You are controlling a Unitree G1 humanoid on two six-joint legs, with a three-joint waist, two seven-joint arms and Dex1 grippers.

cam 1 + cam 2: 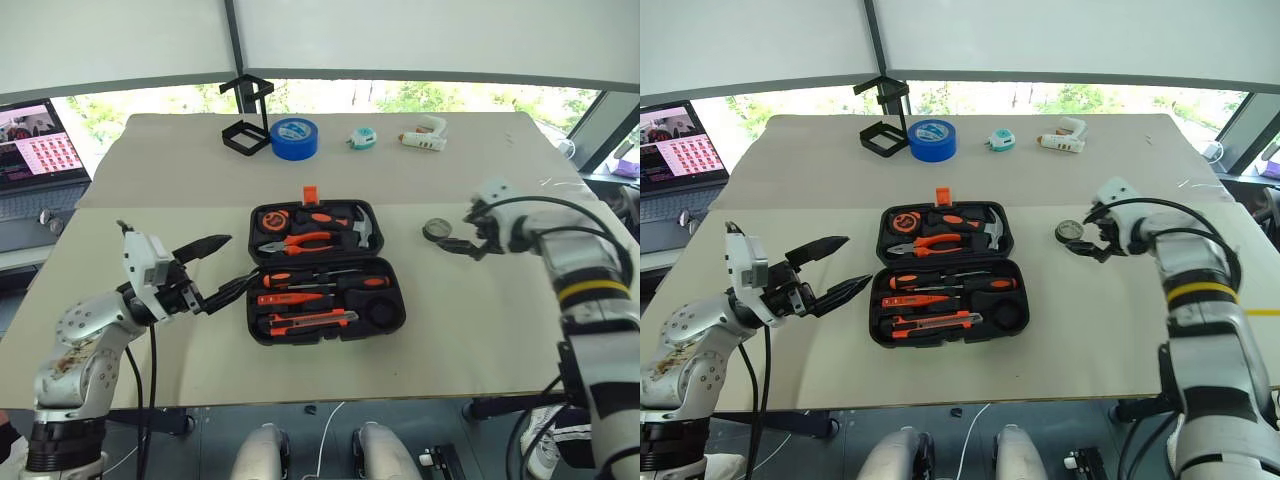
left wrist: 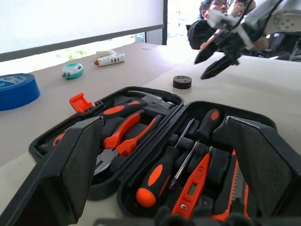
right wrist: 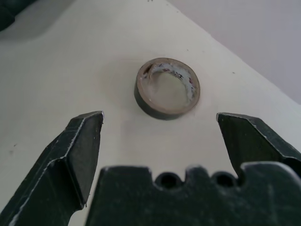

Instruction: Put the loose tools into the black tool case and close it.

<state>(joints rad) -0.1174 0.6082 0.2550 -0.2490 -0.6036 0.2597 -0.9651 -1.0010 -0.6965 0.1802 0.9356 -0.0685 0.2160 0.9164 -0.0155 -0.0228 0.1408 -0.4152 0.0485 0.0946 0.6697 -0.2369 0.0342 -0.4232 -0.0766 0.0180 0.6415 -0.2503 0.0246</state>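
So the table (image 1: 480, 330) is a plain beige top under big windows with white blinds pulled partway and greenery outside. A laptop (image 1: 35, 145) sits off at 9 o'clock with a pink grid on screen, too small to read. The black tool case (image 1: 325, 270) lies open dead centre, the loose tools (image 1: 310, 298) in its slots. At 12 o'clock: a blue tape roll (image 1: 294, 138) with lettering I can't make out, and a wire stand (image 1: 247, 115). The left gripper (image 1: 220, 268) is spread wide at the case's 9 o'clock, holding nothing. The right gripper (image 1: 468, 238) is released too, hanging over a small dark tape roll (image 1: 437, 230) at 3 o'clock.
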